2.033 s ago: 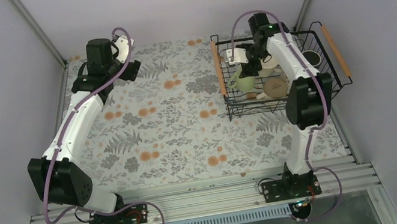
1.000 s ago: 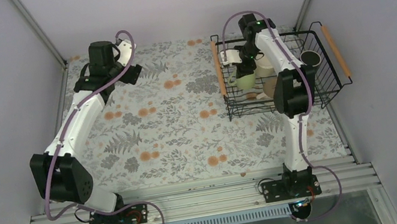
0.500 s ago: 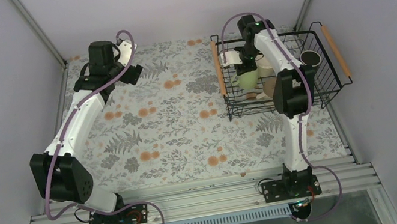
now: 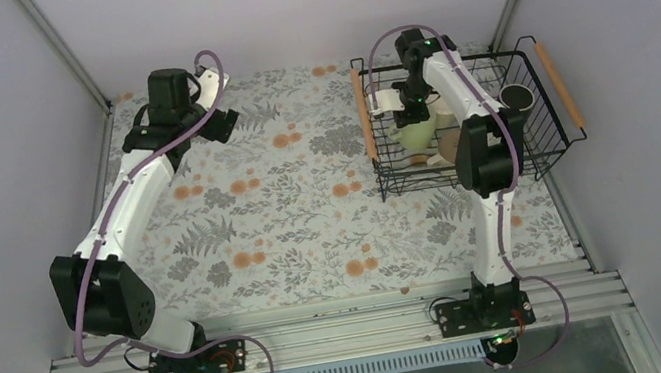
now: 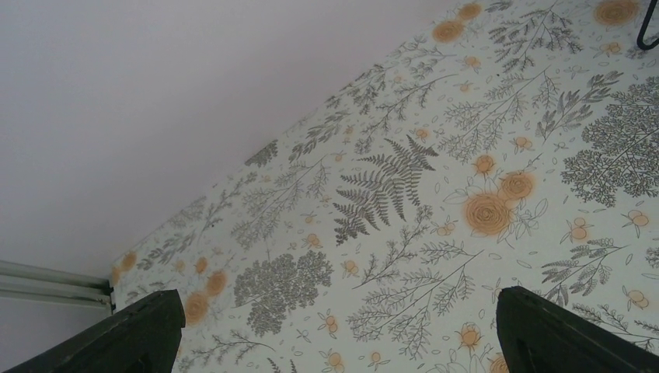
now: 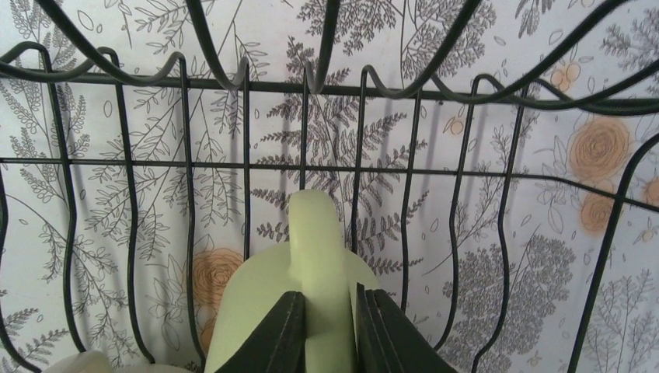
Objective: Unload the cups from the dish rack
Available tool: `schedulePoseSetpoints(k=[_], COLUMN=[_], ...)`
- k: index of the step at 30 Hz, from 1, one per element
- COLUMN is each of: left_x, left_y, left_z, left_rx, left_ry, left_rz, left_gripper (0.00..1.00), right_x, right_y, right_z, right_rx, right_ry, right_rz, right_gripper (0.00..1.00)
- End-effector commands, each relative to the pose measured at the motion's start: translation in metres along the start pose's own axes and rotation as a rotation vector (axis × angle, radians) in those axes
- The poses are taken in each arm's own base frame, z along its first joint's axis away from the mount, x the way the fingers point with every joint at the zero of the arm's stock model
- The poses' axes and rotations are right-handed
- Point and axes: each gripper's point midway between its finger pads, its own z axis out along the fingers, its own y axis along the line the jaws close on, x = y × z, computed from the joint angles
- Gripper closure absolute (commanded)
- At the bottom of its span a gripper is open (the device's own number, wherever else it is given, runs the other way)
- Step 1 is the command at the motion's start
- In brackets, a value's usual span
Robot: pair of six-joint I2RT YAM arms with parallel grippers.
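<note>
The dish rack (image 4: 549, 124), a black wire basket with wooden bar handles, stands at the table's far right. In it are a pale green cup (image 4: 412, 135), a white cup (image 4: 382, 97), a cream cup (image 4: 440, 107), a beige cup (image 4: 452, 141) and a black cup (image 4: 518, 96). My right gripper (image 4: 411, 115) reaches down into the rack. In the right wrist view it (image 6: 330, 326) is shut on the pale green cup's (image 6: 256, 303) handle (image 6: 315, 233), one finger on each side. My left gripper (image 4: 220, 124) hovers open over the far left of the table, nothing between its fingers (image 5: 140, 334).
A floral cloth (image 4: 290, 213) covers the table. Rack wires (image 6: 249, 163) stand close behind and above the held cup. Grey walls close in the back and both sides, and the arm bases sit on a metal rail (image 4: 331, 333) at the near edge.
My right gripper has shut on the pale green cup's handle, and the cup has shifted slightly. The left arm has stayed still.
</note>
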Motion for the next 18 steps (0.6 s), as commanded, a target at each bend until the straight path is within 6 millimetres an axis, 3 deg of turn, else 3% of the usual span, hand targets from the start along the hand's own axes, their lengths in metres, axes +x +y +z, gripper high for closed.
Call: schedulePoseSetpoints(k=[1, 6, 11, 13, 18], left_x=[-0.012, -0.012, -0.019, -0.026, -0.062], left_y=[0.004, 0.004, 0.004, 0.004, -0.003], left_z=[-0.004, -0.005, -0.009, -0.013, -0.030], left_rx=[0.002, 0.004, 0.012, 0.028, 0.105], left_ry=[-0.031, -0.033, -0.051, -0.070, -0.180], left_rz=[0.003, 0.004, 0.008, 0.011, 0.020], left_gripper=[0.00, 0.00, 0.00, 0.00, 0.00], right_x=[0.004, 0.004, 0.000, -0.004, -0.019], right_y=[0.013, 0.012, 0.004, -0.004, -0.027], right_z=[0.002, 0.000, -0.012, -0.024, -0.077], right_rx=[-0.043, -0.036, 0.004, 0.042, 0.183], right_ry=[0.047, 0.059, 0.045, 0.022, -0.086], right_rz=[0.008, 0.010, 0.020, 0.027, 0.035], right_gripper=[0.85, 0.95, 0.96, 0.96, 0.96])
